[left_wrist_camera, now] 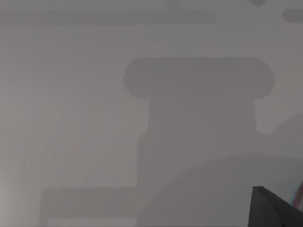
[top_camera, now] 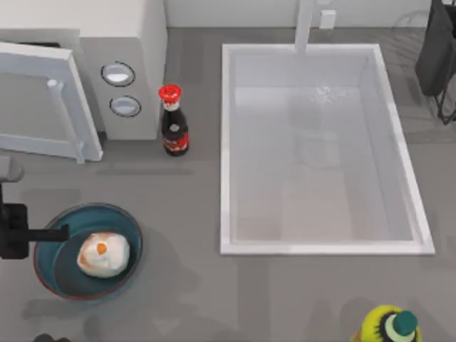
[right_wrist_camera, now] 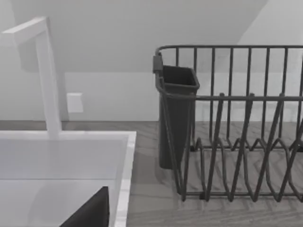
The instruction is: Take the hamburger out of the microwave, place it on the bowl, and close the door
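Blue-teal, the bowl carries the hamburger inside it, just beside the left end effector, whose dark tip lies over the bowl's rim. How far it is open I cannot tell. Beyond it, the microwave has its door open.
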